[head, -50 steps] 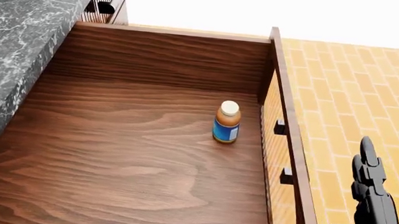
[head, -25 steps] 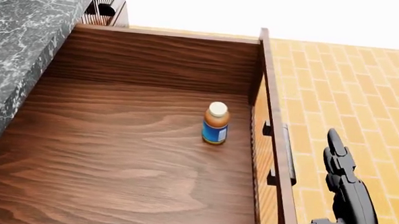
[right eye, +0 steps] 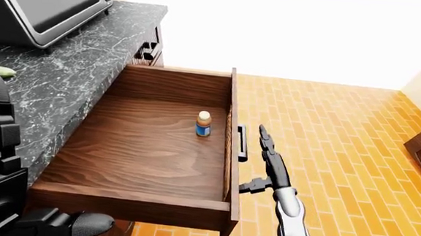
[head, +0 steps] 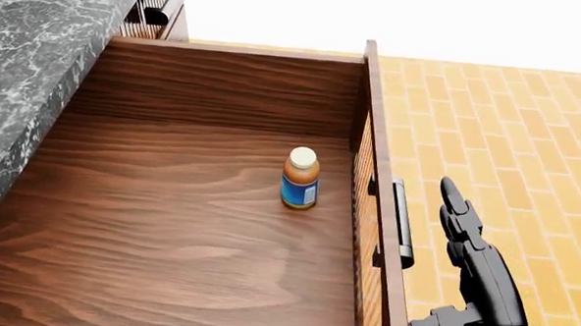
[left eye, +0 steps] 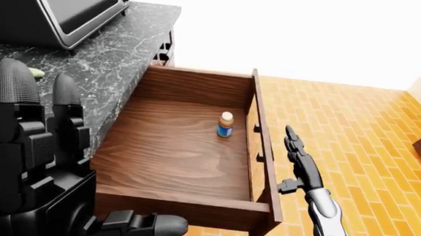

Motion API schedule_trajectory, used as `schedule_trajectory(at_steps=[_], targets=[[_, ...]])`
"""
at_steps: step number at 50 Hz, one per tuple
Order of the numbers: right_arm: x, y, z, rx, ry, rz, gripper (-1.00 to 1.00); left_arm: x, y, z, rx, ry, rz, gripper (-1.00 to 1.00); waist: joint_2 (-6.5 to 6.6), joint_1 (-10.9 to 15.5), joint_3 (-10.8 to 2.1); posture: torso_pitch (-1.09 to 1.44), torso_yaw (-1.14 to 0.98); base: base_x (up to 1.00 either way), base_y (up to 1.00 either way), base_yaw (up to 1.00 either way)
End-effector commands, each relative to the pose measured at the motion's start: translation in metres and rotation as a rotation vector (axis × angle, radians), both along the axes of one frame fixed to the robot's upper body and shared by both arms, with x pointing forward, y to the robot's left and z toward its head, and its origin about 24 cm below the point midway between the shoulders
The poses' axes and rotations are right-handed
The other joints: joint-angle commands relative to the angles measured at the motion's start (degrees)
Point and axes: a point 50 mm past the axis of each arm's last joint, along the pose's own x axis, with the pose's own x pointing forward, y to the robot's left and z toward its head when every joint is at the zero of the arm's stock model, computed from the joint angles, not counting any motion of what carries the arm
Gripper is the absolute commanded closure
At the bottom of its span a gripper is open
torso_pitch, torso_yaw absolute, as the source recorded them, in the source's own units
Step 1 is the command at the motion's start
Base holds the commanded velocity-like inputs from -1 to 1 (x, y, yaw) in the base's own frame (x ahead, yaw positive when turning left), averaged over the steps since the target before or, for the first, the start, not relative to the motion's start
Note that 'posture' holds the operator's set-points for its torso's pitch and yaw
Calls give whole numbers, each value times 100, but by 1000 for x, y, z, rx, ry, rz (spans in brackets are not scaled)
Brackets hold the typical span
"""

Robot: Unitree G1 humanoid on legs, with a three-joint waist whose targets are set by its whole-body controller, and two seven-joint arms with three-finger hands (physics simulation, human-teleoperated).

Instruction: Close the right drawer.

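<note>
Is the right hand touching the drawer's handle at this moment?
Apart. The head view shows a strip of orange floor between the right hand and the handle on the drawer; the fingers are extended flat beside it.

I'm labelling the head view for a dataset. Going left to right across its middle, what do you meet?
Marble counter → drawer floor → bottle → drawer's front panel → drawer handle → right hand → brick floor.
</note>
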Motion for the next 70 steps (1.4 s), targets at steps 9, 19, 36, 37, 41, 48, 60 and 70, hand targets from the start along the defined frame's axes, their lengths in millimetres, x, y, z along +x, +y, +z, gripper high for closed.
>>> schedule_trajectory(at_steps=[9, 19, 36, 37, 41, 48, 60, 70], targets=[[11, 17, 16, -36, -55, 92, -100, -6, -1, 8, 3, -59, -3, -100, 5, 30, -76, 0, 0, 0, 0, 0], [20, 28, 22, -50, -59, 134, -100, -6, -1, 8, 1, -60, -3, -100, 20, 21, -83, 0, 0, 0, 0, 0], [24, 42, 22, -59, -53, 178, -100, -6, -1, 8, 2, -60, -4, -100, 32, 29, -84, 0, 0, 0, 0, 0], [24, 43, 22, -59, -53, 179, -100, -6, -1, 8, 2, -60, -3, -100, 32, 31, -85, 0, 0, 0, 0, 0], [26, 46, 21, -58, -50, 187, -100, -6, -1, 8, 3, -59, -5, -100, 36, 29, -82, 0, 0, 0, 0, 0], [27, 52, 20, -66, -43, 209, -100, -7, -1, 8, 1, -60, -4, -100, 41, 26, -89, 0, 0, 0, 0, 0], [30, 61, 20, -68, -39, 238, -100, -6, -1, 8, -1, -58, -3, -100, 46, 29, -103, 0, 0, 0, 0, 0], [39, 84, 24, -96, -35, 318, -100, -6, -1, 8, -1, -58, -5, -100, 60, 7, -107, 0, 0, 0, 0, 0]])
